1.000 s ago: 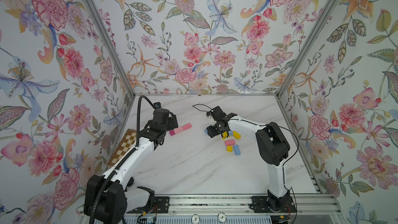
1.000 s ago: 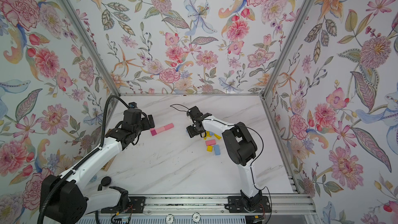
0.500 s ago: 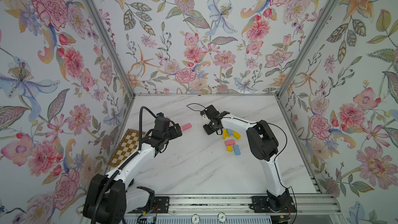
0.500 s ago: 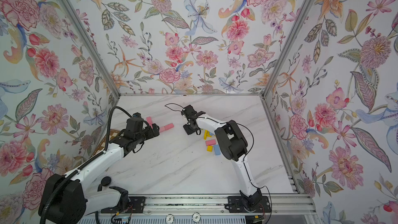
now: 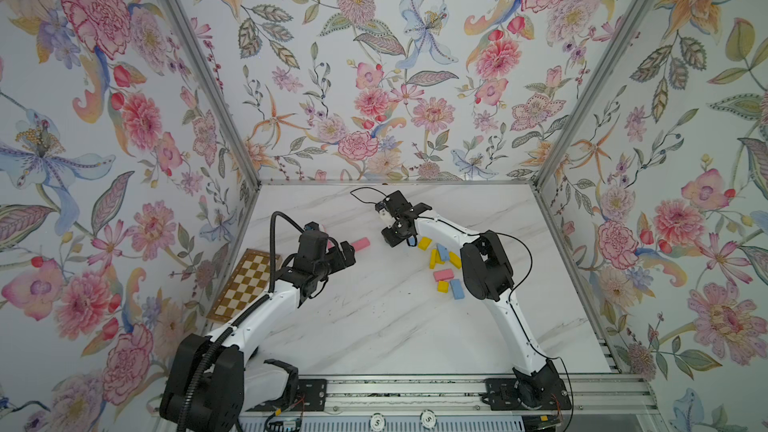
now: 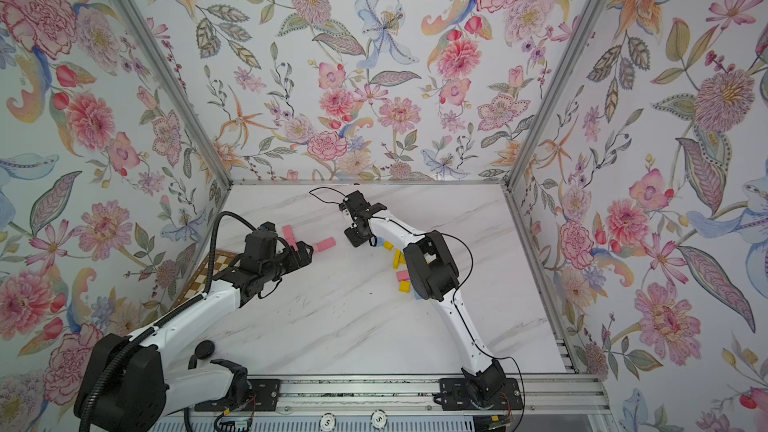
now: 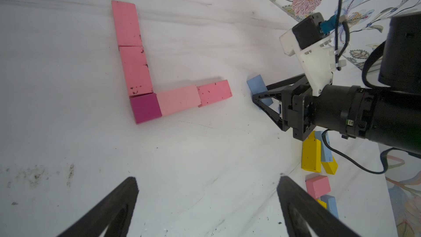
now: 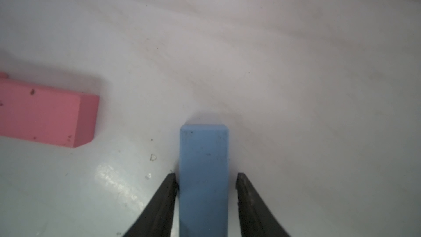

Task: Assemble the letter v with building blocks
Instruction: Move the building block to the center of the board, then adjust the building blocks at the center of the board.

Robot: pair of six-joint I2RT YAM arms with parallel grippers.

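Observation:
Pink building blocks and one magenta block (image 7: 145, 108) lie joined in an angle on the marble table; the arm's end block (image 7: 215, 92) is nearest my right gripper (image 7: 259, 91). That gripper reaches down to the table with a light blue block (image 8: 204, 151) between its jaws. One finger (image 8: 168, 192) touches the block and a gap shows at the other side, so the jaws are open. My left gripper (image 7: 207, 178) hovers wide open and empty, in front of the pink angle. In both top views the left gripper (image 5: 349, 253) hides part of the pink blocks (image 6: 324, 245).
Loose yellow, blue and pink blocks (image 5: 442, 259) lie in a cluster beside the right arm's elbow. A brown-and-cream checkered board (image 5: 245, 282) lies flat by the left wall. Flowered walls close in the table on three sides.
My right gripper has moved left from the loose cluster towards the pink angle with the blue block, and its jaws have closed a little. My left gripper has come down and moved slightly to the right.

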